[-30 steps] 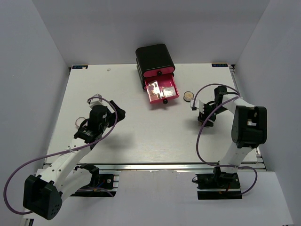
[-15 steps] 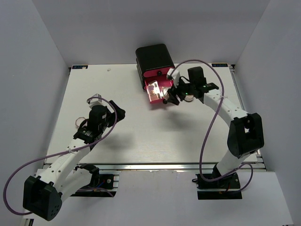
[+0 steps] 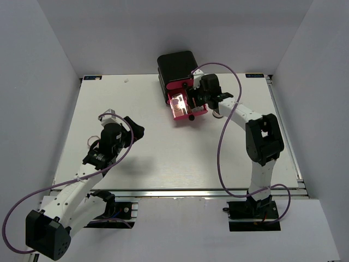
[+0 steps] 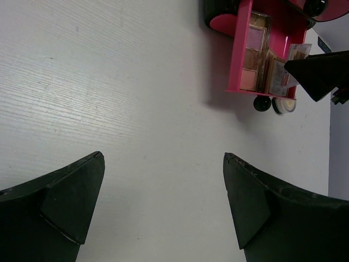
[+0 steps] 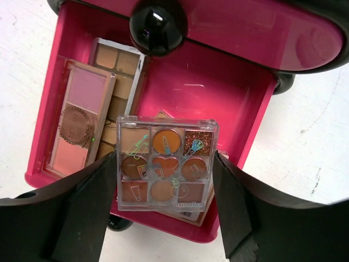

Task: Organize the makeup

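My right gripper (image 5: 165, 159) is shut on a clear square palette (image 5: 166, 164) with nine tan and brown pans, one finger on each side edge. It holds the palette just above the open pink drawer (image 5: 262, 109) of the black box (image 3: 179, 66). A pink-and-tan palette (image 5: 82, 125) and a tan palette (image 5: 122, 68) lie inside the drawer, and another sits partly hidden under the held one. A round gold compact (image 4: 283, 105) rests on the table beside the drawer. My left gripper (image 4: 163, 158) hangs open over bare table at the left middle (image 3: 136, 130).
The drawer's black knob (image 5: 158, 27) sits just ahead of the held palette. The white table (image 3: 163, 147) is bounded by grey walls on three sides. My right arm (image 3: 240, 112) stretches across the back right of the table.
My right arm has swung from the table's right side up and left to the open drawer, carrying the square palette. The left arm has barely shifted.
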You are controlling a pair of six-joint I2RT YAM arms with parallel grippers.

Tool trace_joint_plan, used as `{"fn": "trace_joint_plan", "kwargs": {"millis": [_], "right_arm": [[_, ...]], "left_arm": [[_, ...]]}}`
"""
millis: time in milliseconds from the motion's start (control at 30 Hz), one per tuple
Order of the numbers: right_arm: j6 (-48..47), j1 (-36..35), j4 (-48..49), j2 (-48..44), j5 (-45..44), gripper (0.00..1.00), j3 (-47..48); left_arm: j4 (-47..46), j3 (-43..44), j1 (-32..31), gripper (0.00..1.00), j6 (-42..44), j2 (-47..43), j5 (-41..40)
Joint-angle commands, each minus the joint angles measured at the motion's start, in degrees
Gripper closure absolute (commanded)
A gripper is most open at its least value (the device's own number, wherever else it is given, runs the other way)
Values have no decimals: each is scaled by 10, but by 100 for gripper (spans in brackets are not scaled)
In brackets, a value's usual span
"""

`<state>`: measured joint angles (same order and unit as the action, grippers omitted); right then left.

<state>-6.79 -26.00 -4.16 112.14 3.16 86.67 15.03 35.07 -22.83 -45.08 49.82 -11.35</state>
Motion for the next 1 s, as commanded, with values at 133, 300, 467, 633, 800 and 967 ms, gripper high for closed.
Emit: {"fn": "trace_joint_plan", "kwargs": {"millis": [133,300,467,633,800,967], "right_arm": [[-26,-2,32,-33,23,11,8],[-234,20,-27,-102,267,21,-10],[-691,18,-305,-145,396,90,-41],[-812,18,-372,-129,324,100,-78],[-678,-9,-121,-176,231,100,-264],[-598,-45,238,-194,123,100,-410]], "left_arm": [[-2,6,2,2,-2,1,4],[-3,13,2,2,3,11,5],[-4,11,2,2,4,9,2],[-11,3,2,2,1,8,3],[-10,4,2,2,1,8,1],[-4,2,2,2,1,6,-2]]}}
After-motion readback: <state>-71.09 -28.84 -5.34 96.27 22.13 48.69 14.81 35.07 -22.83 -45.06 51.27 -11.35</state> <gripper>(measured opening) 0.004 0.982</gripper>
